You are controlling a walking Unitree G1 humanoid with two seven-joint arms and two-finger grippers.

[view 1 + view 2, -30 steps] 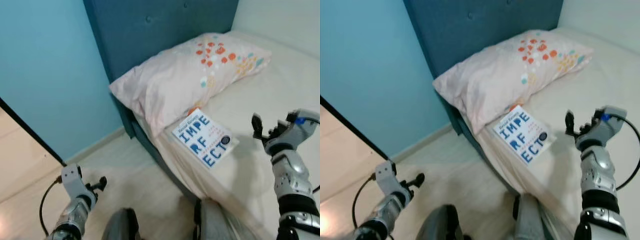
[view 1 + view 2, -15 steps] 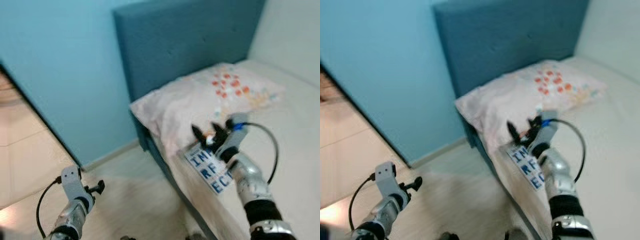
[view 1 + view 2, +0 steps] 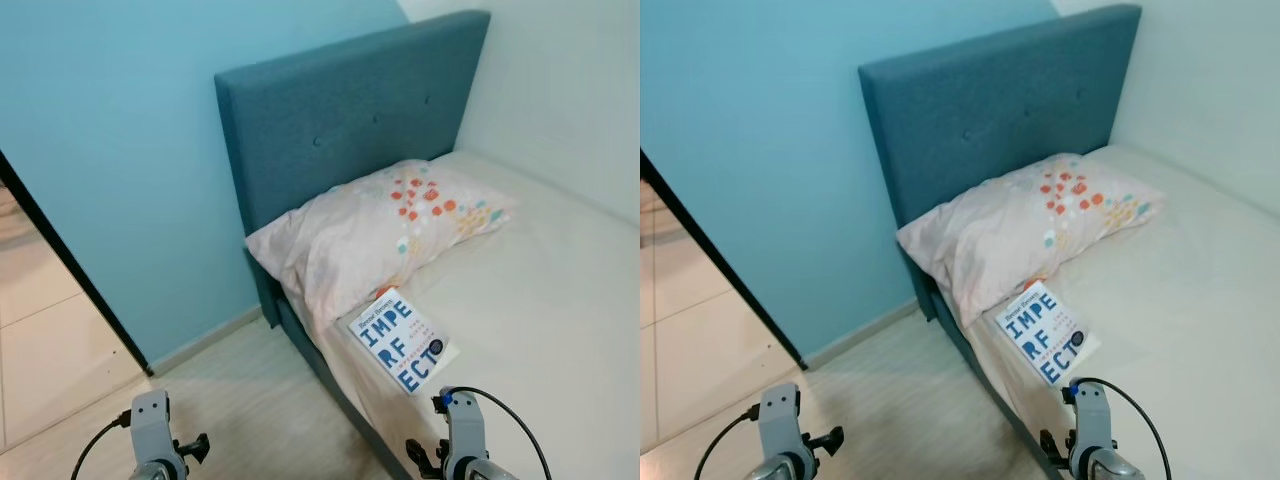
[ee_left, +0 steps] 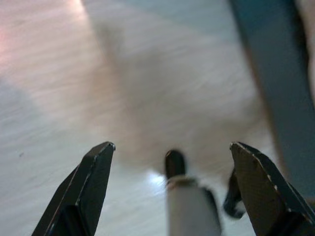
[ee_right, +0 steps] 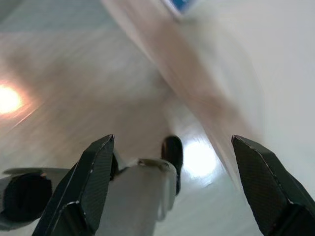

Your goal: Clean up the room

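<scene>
Book (image 3: 402, 343) lies on our bed (image 3: 560, 310), its top corner touching the pillow (image 3: 375, 230), near the bed's edge. Our left hand (image 4: 170, 191) hangs open over the floor (image 3: 230, 400); our right hand (image 5: 172, 187) hangs open, low beside the bed.

Left gripper (image 4: 170, 189) hanging low, fingers spread, right gripper (image 5: 172, 184) likewise low, fingers apart
</scene>
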